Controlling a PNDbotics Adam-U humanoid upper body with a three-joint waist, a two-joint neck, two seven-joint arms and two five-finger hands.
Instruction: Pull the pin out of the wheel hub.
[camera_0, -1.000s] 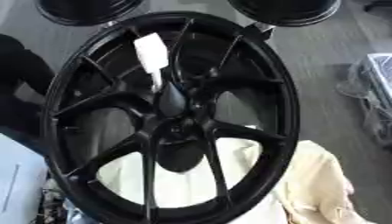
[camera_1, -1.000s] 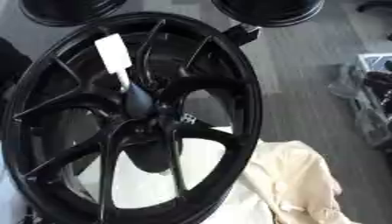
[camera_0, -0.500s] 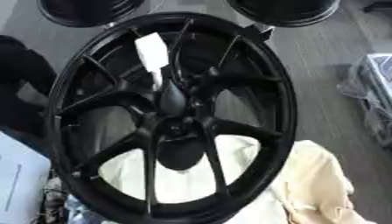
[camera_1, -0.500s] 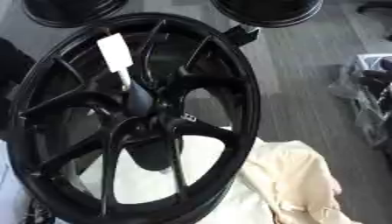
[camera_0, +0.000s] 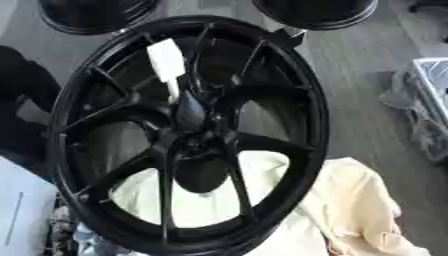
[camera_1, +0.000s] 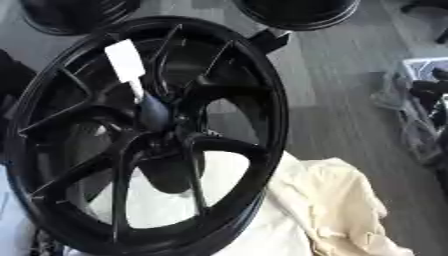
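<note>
Across most of my view, the black wheel (camera_0: 188, 135) is standing tilted over a cream cloth (camera_0: 350, 200). At its hub (camera_0: 191, 117), a white-tagged pin (camera_0: 166, 62) is sitting. I am seeing neither hand, so finger state is unknown.

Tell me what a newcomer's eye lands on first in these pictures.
A big black spoked wheel fills most of the view, tilted, its hub near the centre. A white tag stands out against the dark spokes in the wheel's upper part. A pale yellow cloth lies crumpled at the lower right, partly under the rim.
</note>
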